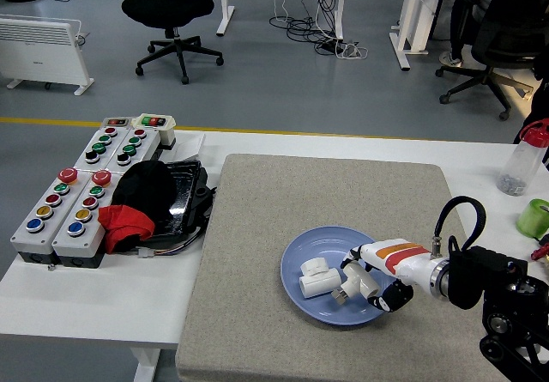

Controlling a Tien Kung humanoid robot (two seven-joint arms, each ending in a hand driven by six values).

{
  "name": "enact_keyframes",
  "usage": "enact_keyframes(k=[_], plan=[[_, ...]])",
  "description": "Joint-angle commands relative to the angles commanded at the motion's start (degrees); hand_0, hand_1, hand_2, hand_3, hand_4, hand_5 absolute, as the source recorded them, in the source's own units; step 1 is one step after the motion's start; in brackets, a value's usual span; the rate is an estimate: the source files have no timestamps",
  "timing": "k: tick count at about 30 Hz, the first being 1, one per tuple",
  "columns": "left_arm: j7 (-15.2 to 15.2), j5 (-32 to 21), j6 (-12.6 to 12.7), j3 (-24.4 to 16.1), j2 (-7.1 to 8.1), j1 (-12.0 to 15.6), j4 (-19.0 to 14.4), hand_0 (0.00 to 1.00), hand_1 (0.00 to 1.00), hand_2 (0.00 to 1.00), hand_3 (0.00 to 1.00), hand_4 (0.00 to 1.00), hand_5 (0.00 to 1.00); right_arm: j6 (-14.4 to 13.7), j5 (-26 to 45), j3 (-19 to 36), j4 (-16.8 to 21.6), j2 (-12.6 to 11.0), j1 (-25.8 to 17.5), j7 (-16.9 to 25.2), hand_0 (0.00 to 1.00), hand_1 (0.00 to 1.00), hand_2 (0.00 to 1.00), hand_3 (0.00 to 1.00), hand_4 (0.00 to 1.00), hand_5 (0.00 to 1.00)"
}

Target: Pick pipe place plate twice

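Right hand [371, 281] grips a white pipe [346, 288] fitting over the blue plate [313, 246].

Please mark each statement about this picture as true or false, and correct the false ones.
1. The right hand holds a white pipe piece over the blue plate. True.
2. The plate has no pipe lying on it yet. False: one white pipe fitting already lies on it.
3. The plate sits on the grey mat. True.
4. The button boxes stand at the right side of the table. False: they are at the left.
5. The left hand is reaching over the plate. False: no left hand is in view.
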Motion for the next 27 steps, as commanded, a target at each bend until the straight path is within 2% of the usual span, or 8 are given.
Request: enact_keyframes(k=[3, 4, 22, 26, 27], plan=[[0.0, -0.1, 0.0, 0.0, -0.02, 0.1, 0.0, 0.713, 0.754, 0.718, 0.660, 0.403, 0.998, -0.4, -0.6, 0.0, -0.3, 0.2, -0.2, 0.2, 0.831, 0.823, 0.962, 0.936, 0.646, 0.152], [0.0, -0.1, 0.0, 0.0, -0.03, 0.1, 0.0, 0.713, 0.755, 0.718, 0.660, 0.403, 0.998, -0.6, -0.8, 0.1, -0.4, 0.2, -0.3, 0.1, 0.888, 0.894, 0.998, 0.998, 0.672, 0.148], [0.0, 0.1, 0.0, 0.0, 0.00, 0.1, 0.0, 0.713, 0.755, 0.719, 0.661, 0.403, 0.998, -3.2, -2.6, 3.1, -0.4, 0.3, -1.0, 0.2, 0.903, 0.904, 0.998, 0.998, 0.668, 0.157], [0.0, 0.3, 0.0, -0.1, 0.00, 0.1, 0.0, 0.713, 0.755, 0.719, 0.661, 0.403, 0.998, -6.2, -2.1, 4.5, 0.0, 0.3, -1.6, 0.2, 0.903, 0.904, 0.998, 0.998, 0.668, 0.157], [0.0, 0.4, 0.0, -0.2, 0.00, 0.0, 0.0, 0.713, 0.755, 0.719, 0.661, 0.403, 0.998, -7.9, -1.4, 5.1, 0.0, 0.3, -1.9, 0.1, 0.903, 0.904, 0.998, 0.998, 0.668, 0.157]])
